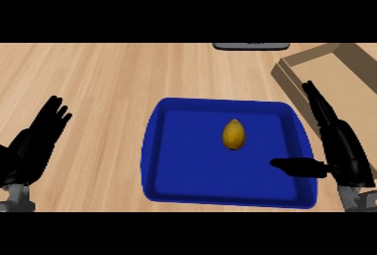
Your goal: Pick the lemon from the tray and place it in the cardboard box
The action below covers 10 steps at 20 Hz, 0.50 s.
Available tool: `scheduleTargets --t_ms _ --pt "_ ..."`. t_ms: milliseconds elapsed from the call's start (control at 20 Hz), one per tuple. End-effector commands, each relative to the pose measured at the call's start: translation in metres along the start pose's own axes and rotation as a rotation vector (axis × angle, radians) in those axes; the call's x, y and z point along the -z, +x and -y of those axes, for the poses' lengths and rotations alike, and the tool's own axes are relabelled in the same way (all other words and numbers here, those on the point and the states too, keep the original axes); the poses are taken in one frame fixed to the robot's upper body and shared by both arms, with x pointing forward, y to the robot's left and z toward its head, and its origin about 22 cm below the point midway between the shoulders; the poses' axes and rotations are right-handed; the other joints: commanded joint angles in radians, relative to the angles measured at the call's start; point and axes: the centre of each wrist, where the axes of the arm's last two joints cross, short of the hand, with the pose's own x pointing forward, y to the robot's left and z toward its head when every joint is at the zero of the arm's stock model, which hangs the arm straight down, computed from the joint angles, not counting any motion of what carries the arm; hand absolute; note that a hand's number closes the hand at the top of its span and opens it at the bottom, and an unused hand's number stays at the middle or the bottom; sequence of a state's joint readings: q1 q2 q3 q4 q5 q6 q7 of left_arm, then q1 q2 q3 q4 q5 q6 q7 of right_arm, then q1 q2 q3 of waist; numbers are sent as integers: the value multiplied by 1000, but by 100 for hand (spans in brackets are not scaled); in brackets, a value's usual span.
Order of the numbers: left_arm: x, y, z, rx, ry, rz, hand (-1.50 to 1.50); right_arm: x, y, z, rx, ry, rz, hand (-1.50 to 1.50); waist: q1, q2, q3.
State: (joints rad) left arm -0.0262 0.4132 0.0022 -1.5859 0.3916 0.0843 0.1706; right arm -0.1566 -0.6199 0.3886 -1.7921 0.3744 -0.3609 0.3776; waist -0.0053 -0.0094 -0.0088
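A yellow lemon [233, 134] lies in the middle of the blue tray [173, 164], pointed ends toward the top and bottom of the view. The cardboard box [335, 67] stands at the upper right, beyond the tray's right rim. My right hand [344, 149] hovers over the tray's right edge, open, with straight fingers pointing away and its thumb stretched left over the tray floor; it is apart from the lemon. At the left edge of the view my left hand [33, 142] rests open, fingers up, left of the tray.
The wooden counter [103, 74] spreads around the tray. A dark grey object [250, 45] peeks in at the top edge, left of the box.
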Motion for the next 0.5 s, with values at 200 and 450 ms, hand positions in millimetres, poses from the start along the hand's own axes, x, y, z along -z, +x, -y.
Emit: scheduleTargets --t_ms 200,450 --pt "9 3 6 -1 -18 4 0 20 70 -1 -292 260 -234 -150 34 11 2" --pt "4 17 8 -7 -14 10 0 38 115 -6 -316 356 -370 -150 28 8 7"
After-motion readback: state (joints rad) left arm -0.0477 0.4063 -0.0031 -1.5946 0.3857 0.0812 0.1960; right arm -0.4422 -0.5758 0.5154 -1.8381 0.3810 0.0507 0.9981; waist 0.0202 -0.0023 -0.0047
